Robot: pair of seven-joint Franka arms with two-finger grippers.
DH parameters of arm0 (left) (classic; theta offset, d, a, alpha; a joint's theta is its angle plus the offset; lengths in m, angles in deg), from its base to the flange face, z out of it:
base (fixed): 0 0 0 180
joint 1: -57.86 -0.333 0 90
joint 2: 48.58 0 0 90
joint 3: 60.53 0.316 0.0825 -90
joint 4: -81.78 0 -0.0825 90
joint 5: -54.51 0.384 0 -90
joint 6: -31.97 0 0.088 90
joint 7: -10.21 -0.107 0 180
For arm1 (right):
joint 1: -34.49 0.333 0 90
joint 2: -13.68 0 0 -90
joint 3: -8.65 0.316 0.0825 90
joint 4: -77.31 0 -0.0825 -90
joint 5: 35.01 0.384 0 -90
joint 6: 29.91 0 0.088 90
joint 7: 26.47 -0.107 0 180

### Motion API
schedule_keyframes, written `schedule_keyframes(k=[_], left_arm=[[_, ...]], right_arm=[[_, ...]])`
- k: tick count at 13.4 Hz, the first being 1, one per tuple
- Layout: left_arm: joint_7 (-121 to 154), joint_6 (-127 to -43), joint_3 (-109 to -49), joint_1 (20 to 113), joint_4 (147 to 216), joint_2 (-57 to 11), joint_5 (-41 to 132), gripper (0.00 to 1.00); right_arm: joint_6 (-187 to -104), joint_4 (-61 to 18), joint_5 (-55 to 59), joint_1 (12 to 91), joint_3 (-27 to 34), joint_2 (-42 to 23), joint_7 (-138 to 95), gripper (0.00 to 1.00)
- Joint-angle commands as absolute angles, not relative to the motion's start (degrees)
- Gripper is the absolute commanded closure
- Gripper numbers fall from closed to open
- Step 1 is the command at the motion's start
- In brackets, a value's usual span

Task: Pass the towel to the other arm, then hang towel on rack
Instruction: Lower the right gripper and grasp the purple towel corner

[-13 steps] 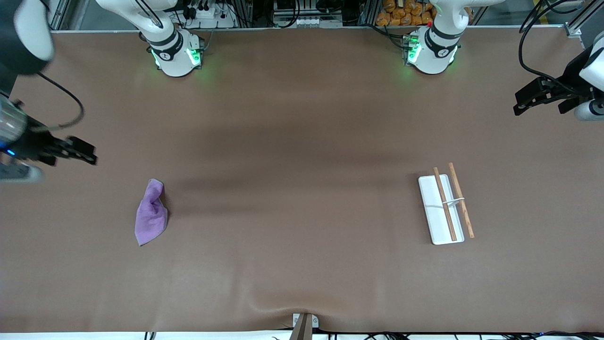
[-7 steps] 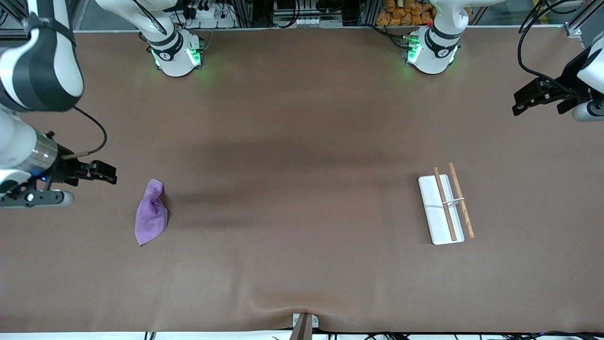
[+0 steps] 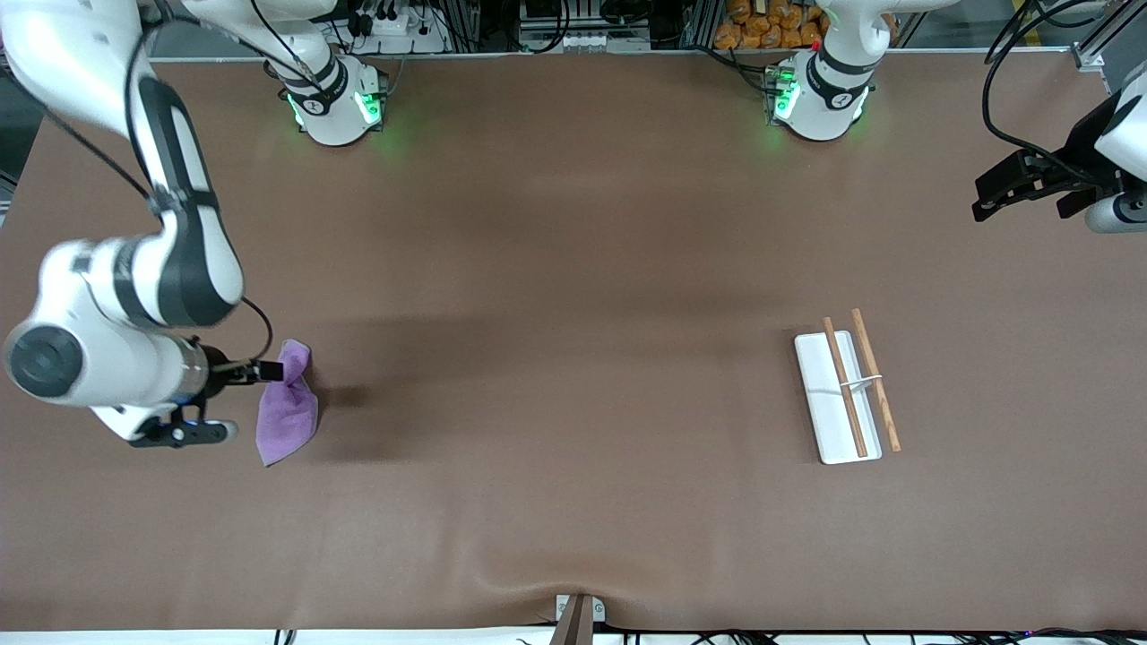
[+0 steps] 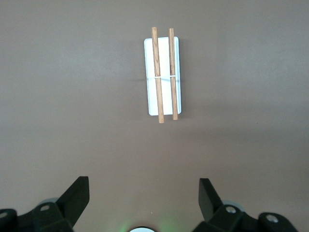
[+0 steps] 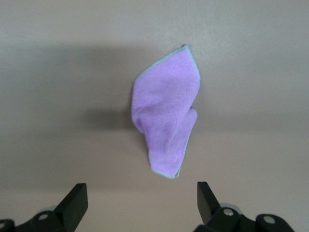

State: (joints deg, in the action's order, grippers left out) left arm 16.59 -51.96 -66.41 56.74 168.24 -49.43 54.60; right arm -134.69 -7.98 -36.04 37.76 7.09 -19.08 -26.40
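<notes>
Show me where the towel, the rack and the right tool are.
towel (image 5: 166, 121): right wrist view, middle of the cloth.
rack (image 3: 829, 399): front view, bare white base.
right tool (image 5: 140, 198): right wrist view, midway between its open fingertips.

We see a brown table covering (image 3: 573, 269) spread over the whole work surface, rippling slightly at its edge nearest the front camera, where a small metal bracket (image 3: 579, 611) sits. Above the table's top edge we make out black cables (image 3: 573, 22) and what may be orange packets (image 3: 762, 22).
</notes>
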Motion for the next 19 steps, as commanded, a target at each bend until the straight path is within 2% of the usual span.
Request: schedule_keyframes(k=[1, 7, 8, 9, 10, 16, 19], left_arm=[[15.6, -52.4, -66.2, 56.8, 168.4, -49.7, 54.4, 0.0], [15.6, -52.4, -66.2, 57.0, 168.4, -49.6, 54.4, 0.0], [15.6, -52.4, -66.2, 57.0, 168.4, -49.6, 54.4, 0.0], [15.6, -52.4, -66.2, 57.0, 168.5, -49.6, 54.4, 0.0], [15.6, -52.4, -66.2, 57.0, 168.5, -49.6, 54.4, 0.0], [15.6, -52.5, -66.2, 57.2, 168.5, -49.3, 54.4, 0.0], [15.7, -52.5, -66.2, 57.2, 168.5, -49.3, 54.4, 0.0]], right_arm=[[-137.2, -6.5, -36.1, 37.2, 7.5, -23.8, -26.3, 0.0], [-139.8, -9.3, -36.1, 37.3, 7.5, -26.3, -26.3, 0.0], [-140.1, -9.3, -36.1, 37.2, 7.5, -26.7, -26.3, 0.1], [-140.2, -9.3, -36.0, 37.0, 7.5, -27.2, -26.4, 0.5], [-140.2, -9.1, -35.9, 37.1, 7.5, -27.6, -26.9, 0.98], [-141.6, -9.1, -35.9, 37.4, 7.5, -28.0, -29.4, 1.0], [-141.4, -8.6, -36.0, 38.1, 8.2, -26.1, -26.8, 1.0]])
